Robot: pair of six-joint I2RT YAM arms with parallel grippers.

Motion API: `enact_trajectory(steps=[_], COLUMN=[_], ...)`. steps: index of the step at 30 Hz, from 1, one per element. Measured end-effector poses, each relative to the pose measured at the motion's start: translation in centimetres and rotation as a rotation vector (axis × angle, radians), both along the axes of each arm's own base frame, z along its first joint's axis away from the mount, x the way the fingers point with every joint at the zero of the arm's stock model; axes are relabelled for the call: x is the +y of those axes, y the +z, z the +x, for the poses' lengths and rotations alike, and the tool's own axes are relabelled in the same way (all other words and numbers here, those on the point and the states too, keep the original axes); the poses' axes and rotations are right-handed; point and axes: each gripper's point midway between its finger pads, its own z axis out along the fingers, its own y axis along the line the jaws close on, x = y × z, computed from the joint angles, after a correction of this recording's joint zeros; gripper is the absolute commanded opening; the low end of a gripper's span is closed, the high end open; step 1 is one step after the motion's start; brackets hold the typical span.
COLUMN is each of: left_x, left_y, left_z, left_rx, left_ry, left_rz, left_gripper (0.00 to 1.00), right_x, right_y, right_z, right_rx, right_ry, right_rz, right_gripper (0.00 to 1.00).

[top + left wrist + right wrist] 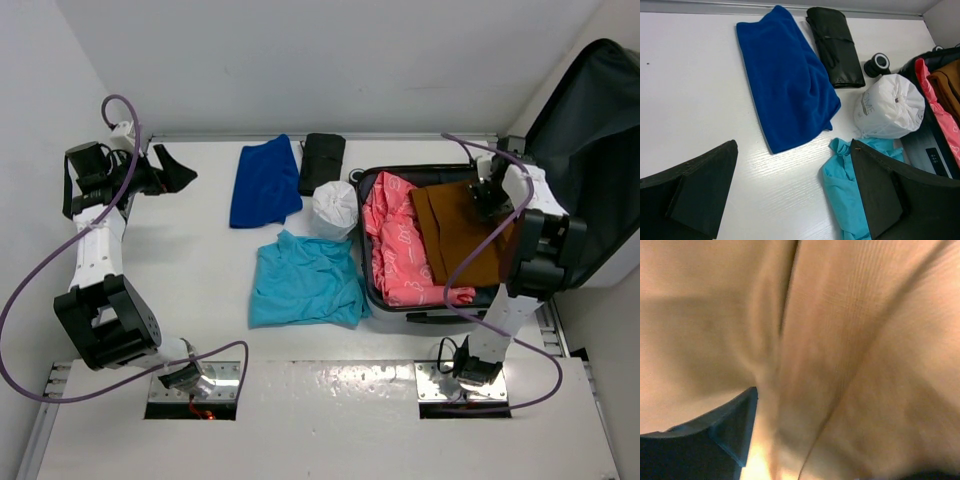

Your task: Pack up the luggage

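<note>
Brown cloth (450,235): lies in the luggage (590,150), touching the pink cloth (395,245) on that cloth's 3 o'clock side.
Luggage: open on the desk (190,250), at the desk's 3 o'clock side, with its dark lid standing up.
Pink cloth: inside the luggage, along its 9 o'clock wall.
Right end effector (488,195): low over the brown cloth, very close to it. It is spread, not pinching.
Left end effector (178,168): at the desk's 10 o'clock corner, fingers spread wide, nothing between them.
Blue towel (265,180): flat on the desk near 12 o'clock.
Black pouch (322,162): just beside the towel, at its 3 o'clock.
White bag (335,208): just beside the luggage's 9 o'clock wall.
Teal shirt (300,285): crumpled at 6 o'clock from the white bag.
</note>
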Motion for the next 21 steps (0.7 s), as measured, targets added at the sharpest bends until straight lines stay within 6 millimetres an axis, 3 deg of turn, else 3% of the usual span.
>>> enact_trajectory(steps=[3,7,10,11,14,15,17,19,21], left_x=[0.1,0.0,0.1,0.1,-0.3,-0.5,-1.2,-2.2,-3.2], left_y=[0.0,0.3,0.9,1.2,2.0,2.2,2.3,2.3,2.5], left_z=[0.1,0.4,0.4,0.3,0.1,0.1,0.1,0.0,-0.2], left_rx=[0.000,-0.009,-0.027,-0.033,-0.061,-0.068,-0.076,-0.081,-0.095], left_ry=[0.015,0.026,0.037,0.040,0.042,0.040,0.039,0.025,0.012], left_rz=[-0.003,-0.013,-0.008,-0.005,0.020,0.034,0.073,0.118,0.170], left_gripper=[1.00,1.00,1.00,1.00,1.00,1.00,1.00,1.00,1.00], right_x=[1.1,4.0,6.6,7.7,10.0,10.6,11.4,11.7,11.4], right_y=[2.0,8.1,13.7,15.3,18.1,18.2,16.8,13.6,8.8], right_z=[0.9,3.7,4.9,4.7,2.8,1.8,0.0,-1.9,-3.8], right_rx=[-0.042,-0.185,-0.335,-0.375,-0.440,-0.439,-0.406,-0.322,-0.216], right_ry=[0.015,0.078,0.139,0.166,0.216,0.224,0.220,0.190,0.135], right_rz=[0.023,0.054,0.097,0.119,0.193,0.216,0.258,0.290,0.306], right_gripper=[0.75,0.73,0.53,0.44,0.29,0.22,0.17,0.16,0.18])
